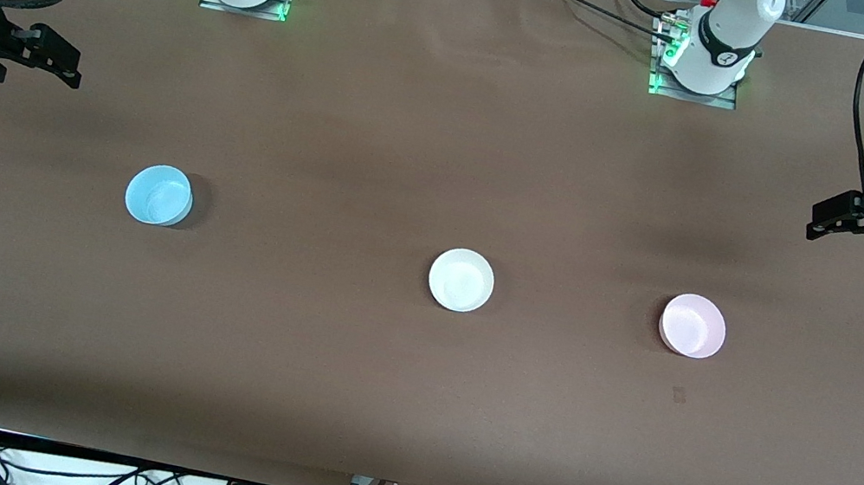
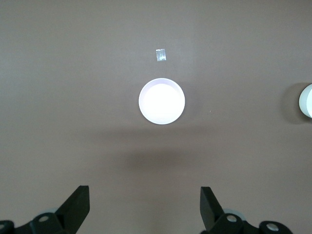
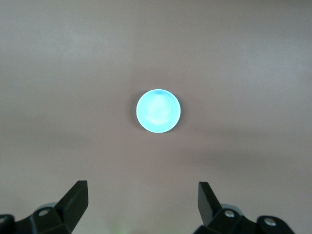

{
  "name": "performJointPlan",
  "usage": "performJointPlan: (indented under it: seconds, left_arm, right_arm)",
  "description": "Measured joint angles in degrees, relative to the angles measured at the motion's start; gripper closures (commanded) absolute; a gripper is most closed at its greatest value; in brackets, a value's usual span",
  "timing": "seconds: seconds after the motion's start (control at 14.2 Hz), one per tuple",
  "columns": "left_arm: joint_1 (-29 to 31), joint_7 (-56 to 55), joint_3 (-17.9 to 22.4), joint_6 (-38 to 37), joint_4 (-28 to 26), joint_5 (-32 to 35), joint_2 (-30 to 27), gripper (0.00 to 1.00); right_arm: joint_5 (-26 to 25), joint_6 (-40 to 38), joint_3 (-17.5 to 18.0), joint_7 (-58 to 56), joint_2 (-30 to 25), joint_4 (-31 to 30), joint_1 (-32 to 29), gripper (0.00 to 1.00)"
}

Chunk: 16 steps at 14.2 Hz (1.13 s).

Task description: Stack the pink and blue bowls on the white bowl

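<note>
- Probably the blue bowl [image 1: 159,194] and pink bowl [image 1: 693,325], flanking the white bowl [image 1: 461,280], are light, stiff, slippery; pinch a rim.
- Left gripper [image 2: 145,207] and right gripper [image 3: 143,204] hover spread apart, empty.

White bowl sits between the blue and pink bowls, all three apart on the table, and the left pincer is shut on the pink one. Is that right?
Not quite. The white bowl does sit between the blue bowl and the pink bowl, all apart. But the left pincer holds nothing: the left wrist view shows it open, up in the air, with the pink bowl on the table under it.
</note>
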Motion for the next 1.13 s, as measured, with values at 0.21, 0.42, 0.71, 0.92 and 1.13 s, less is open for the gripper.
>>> performJointPlan:
  seconds: [0.21,0.42,0.71,0.92,1.13]
  left_arm:
    - [0.0,0.0,0.0,-1.25,0.01,0.0,0.4,0.0]
    - [0.05,0.0,0.04,-2.18,0.01,0.0,0.53,0.0]
    - [2.45,0.93,0.12,-2.46,0.01,-0.01,1.6,0.0]
    - [3.79,2.51,0.12,-2.44,0.88,-0.02,2.82,0.0]
    - [3.81,2.53,-0.03,-2.42,1.81,-0.22,3.21,0.0]
  right_arm:
    - [0.0,0.0,0.0,0.0,0.0,0.0,0.0,0.0]
    - [0.0,0.0,0.0,0.0,0.0,0.0,0.0,0.0]
    - [0.0,0.0,0.0,0.0,0.0,-0.01,0.0,0.0]
    - [0.0,0.0,0.0,0.0,0.0,-0.02,0.0,0.0]
    - [0.0,0.0,0.01,0.0,0.0,-0.02,0.0,0.0]
